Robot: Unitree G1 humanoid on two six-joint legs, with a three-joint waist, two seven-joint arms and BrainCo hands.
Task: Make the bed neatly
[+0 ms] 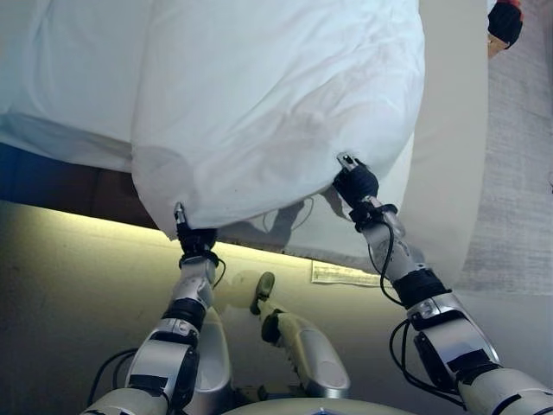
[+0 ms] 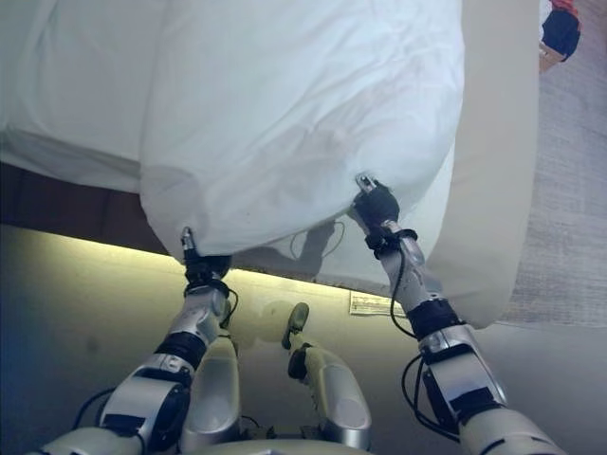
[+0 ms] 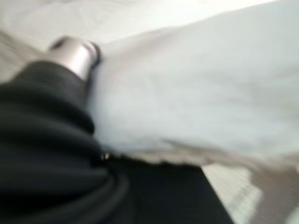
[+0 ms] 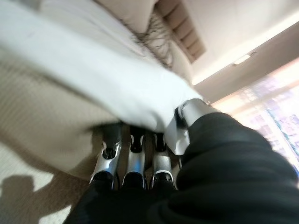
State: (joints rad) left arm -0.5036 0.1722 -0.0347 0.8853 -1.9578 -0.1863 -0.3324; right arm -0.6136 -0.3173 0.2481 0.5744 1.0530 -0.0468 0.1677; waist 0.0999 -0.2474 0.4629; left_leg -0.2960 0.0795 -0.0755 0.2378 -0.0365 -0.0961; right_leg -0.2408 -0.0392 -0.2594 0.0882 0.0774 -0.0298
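Observation:
A white duvet (image 1: 276, 104) hangs in a big fold over the bed, its lower edge lifted off the mattress (image 1: 449, 130). My left hand (image 1: 192, 233) grips the duvet's edge at the lower left; its thumb (image 3: 74, 53) lies on the cloth and its fingers are hidden. My right hand (image 1: 356, 183) grips the edge at the lower right. In the right wrist view its fingers (image 4: 133, 154) sit under the duvet (image 4: 93, 79) and its thumb (image 4: 184, 121) presses on top. Both hands hold the cloth up, the right higher than the left.
The cream mattress side runs down the right. A dark bed base (image 1: 52, 177) shows at the left below the white sheet (image 1: 60, 78). A paper label (image 1: 341, 274) lies below the duvet. A red and black object (image 1: 505, 22) is at the top right, over grey carpet (image 1: 518, 190).

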